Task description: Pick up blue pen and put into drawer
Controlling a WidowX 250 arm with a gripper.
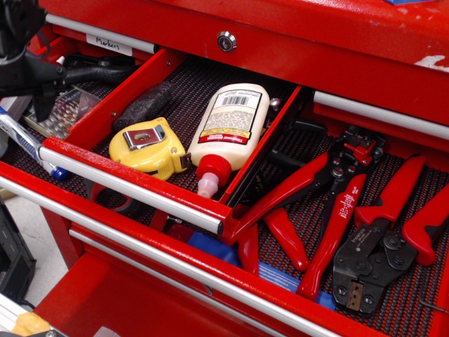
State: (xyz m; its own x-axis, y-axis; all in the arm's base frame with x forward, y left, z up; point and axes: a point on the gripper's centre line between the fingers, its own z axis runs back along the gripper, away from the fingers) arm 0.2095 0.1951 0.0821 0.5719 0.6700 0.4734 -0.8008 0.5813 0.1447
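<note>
The blue pen point(27, 143) lies in the far-left compartment, whitish barrel slanting down to a dark blue tip near the front rail. The narrow red drawer point(126, 184) with black mesh liner and silver bar handle stands pulled out right of it, holding a yellow tape measure point(147, 146), a glue bottle point(229, 125) and a dark handle. My black gripper point(21, 105) hangs at the top left, just above the pen's upper end. One finger point(38, 105) points down; the other is cut off by the frame edge. It looks open and holds nothing.
A clear case of drill bits point(59, 112) and a black tool point(98, 70) lie behind the pen. The wide drawer on the right holds red-handled pliers point(309, 210) and crimpers point(379, 239). A drawer labelled "Markers" point(109, 43) is at the back left.
</note>
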